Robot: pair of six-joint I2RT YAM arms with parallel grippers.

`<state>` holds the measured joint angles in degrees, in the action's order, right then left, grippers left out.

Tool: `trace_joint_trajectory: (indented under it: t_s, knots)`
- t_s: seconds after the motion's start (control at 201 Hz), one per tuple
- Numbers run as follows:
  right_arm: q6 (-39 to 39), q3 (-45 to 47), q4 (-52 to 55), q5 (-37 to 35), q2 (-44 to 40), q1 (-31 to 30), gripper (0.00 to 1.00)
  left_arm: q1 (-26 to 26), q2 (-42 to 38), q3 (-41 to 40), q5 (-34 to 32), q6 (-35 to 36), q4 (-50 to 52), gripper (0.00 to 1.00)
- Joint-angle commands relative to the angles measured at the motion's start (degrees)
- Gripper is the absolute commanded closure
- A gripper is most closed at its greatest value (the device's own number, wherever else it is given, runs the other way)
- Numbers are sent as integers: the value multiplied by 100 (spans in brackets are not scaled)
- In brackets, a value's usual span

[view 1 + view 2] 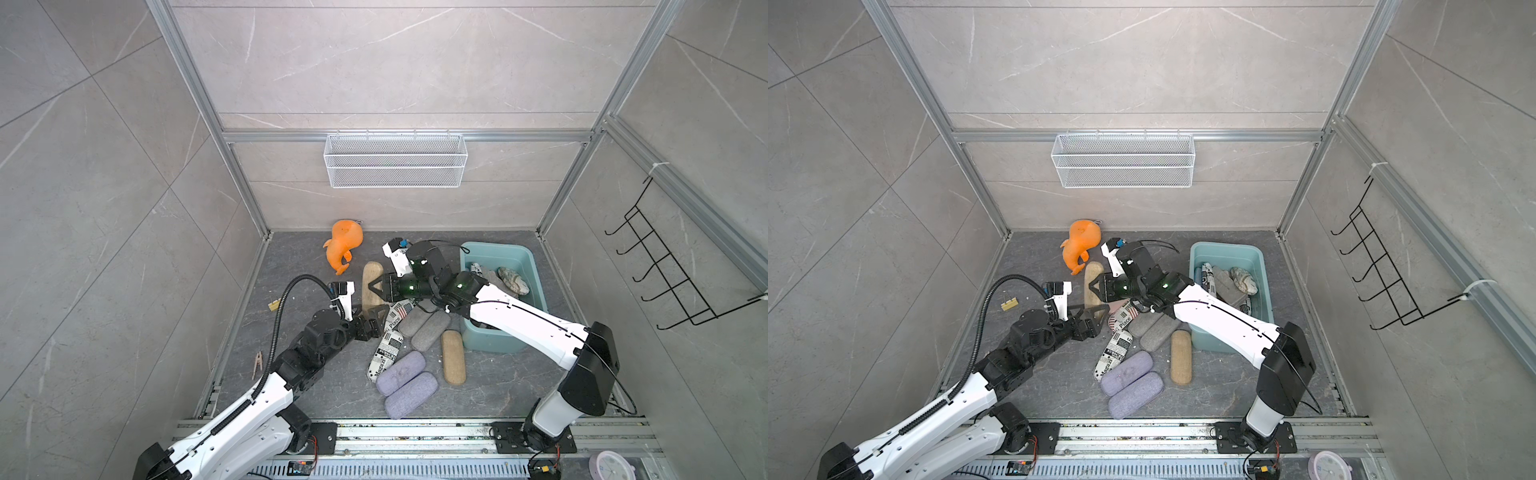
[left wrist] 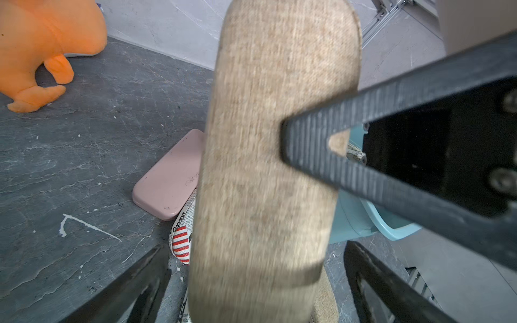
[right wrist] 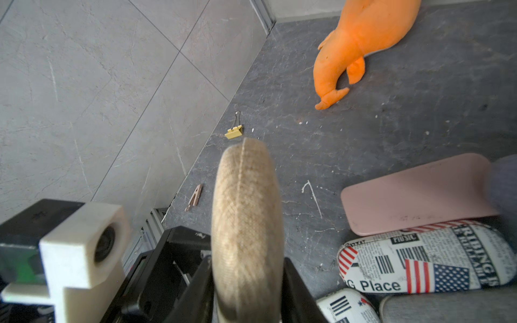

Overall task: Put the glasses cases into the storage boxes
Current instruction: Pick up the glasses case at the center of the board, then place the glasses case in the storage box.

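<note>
My right gripper [image 3: 246, 265] is shut on a tan fabric glasses case [image 3: 246, 212], held off the floor at mid-left [image 1: 371, 276]. My left gripper [image 2: 254, 251] stands open, one finger on each side of that case's near end [image 2: 274, 167], with a gap on both sides. On the floor lie more glasses cases: a pink one [image 3: 414, 195], newspaper-and-flag print ones [image 1: 386, 347], two grey [image 1: 428, 328], two lilac [image 1: 405, 384] and another tan one [image 1: 454, 357]. The teal storage box [image 1: 536, 282] stands at the right with several cases inside [image 1: 513, 278].
An orange plush toy [image 1: 343, 245] lies at the back left. A yellow binder clip [image 1: 273, 306] and a clothespin [image 1: 257, 363] lie by the left wall. A white wire basket [image 1: 395, 160] hangs on the back wall and a black hook rack [image 1: 665, 266] on the right wall.
</note>
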<state>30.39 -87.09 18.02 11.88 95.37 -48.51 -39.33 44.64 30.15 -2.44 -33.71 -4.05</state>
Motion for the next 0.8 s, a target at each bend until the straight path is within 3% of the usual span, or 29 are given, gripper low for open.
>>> trace_joint_trajectory:
  t_s: [0.0, 0.379, 0.638, 0.798]
  knots:
    - [-305, -361, 326, -379, -219, 98, 69, 26, -440, -127, -313, -68, 255, 1]
    - [-853, -690, 1453, -1001, -729, 656, 69, 27, -1039, -442, -1619, -471, 907, 1]
    - [-1329, -179, 2428, -1403, -1696, 2019, 69, 31, -531, -291, -1892, -593, 1029, 1]
    - [-1721, 10, 2911, -2106, -2047, 2616, 69, 31, -149, -167, -1831, -625, 947, 2]
